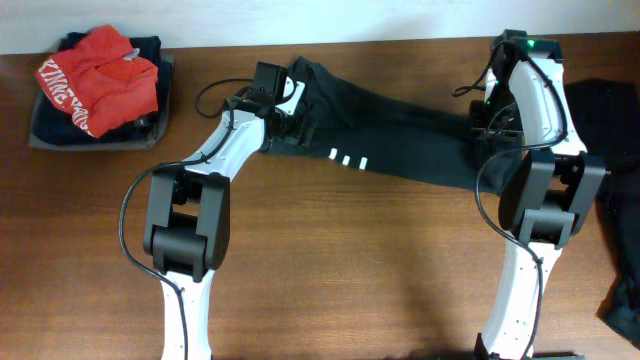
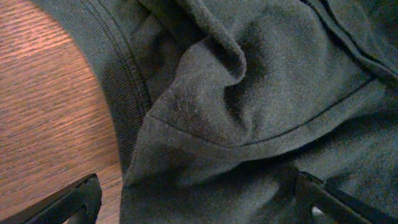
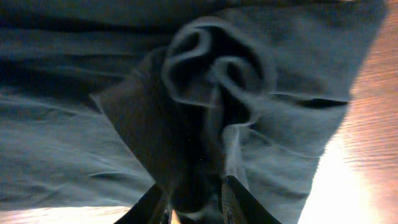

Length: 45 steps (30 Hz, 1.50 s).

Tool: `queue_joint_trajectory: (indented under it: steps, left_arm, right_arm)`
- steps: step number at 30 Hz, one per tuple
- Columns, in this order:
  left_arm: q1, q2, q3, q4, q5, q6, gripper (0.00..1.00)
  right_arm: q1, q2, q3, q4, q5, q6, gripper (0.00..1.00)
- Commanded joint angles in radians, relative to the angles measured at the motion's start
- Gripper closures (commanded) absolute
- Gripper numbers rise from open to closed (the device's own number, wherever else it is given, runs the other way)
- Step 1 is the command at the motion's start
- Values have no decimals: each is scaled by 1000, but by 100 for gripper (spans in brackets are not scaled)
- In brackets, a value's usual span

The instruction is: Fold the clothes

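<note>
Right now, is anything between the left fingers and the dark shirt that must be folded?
Nothing visible. The left fingers stand wide open directly over the dark shirt, with only its cloth and bare table beneath them. A fold of it sits between the right fingers.

I read the dark T-shirt (image 2: 261, 93) as matt knit cloth, faintly fuzzy, with stitched seams and a ribbed edge band. Table (image 1: 350, 260): wood grain, smooth, slight sheen under the light. Arm shells (image 1: 225, 150): glossy white plastic. Joint housings (image 1: 185, 225): matt black. Red garment (image 1: 100, 75): soft cloth, white print
</note>
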Motion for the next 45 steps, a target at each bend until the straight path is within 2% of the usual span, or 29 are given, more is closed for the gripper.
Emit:
queue_joint_trajectory:
  steps: [1, 7, 12, 16, 18, 20, 22, 27, 28, 32, 45]
  left_arm:
    - [4, -37, 6, -1, 11, -14, 1]
    - [4, -37, 6, -1, 11, -14, 1]
    - [4, -37, 6, -1, 11, -14, 1]
    - [4, -37, 6, -1, 11, -14, 1]
    - [4, -37, 6, -1, 11, -14, 1]
    - [4, -37, 6, -1, 11, -14, 1]
    - [4, -37, 6, -1, 11, -14, 1]
    - [4, -37, 6, 0, 11, -14, 1]
    - [5, -37, 6, 0, 11, -14, 1]
    - [4, -37, 6, -1, 11, -14, 1]
    - [5, -37, 6, 0, 11, -14, 1]
  right_arm:
    - [7, -47, 22, 0, -89, 9, 69]
    - [4, -48, 32, 14, -112, 10, 67]
    - [-18, -48, 134, -51, -112, 13, 66]
    - [-51, -48, 274, -140, -116, 13, 60]
    - [-69, -48, 321, -181, -151, 11, 48]
    - [-85, -48, 332, -216, -155, 1, 50]
    - [-99, -45, 321, -244, -156, -27, 60]
    - [-113, -42, 222, -240, -157, -29, 94]
    - [-113, -42, 201, -240, -161, -30, 96]
    - [-106, -42, 76, -217, -246, -79, 96]
    - [-28, -42, -288, 35, -412, -80, 96]
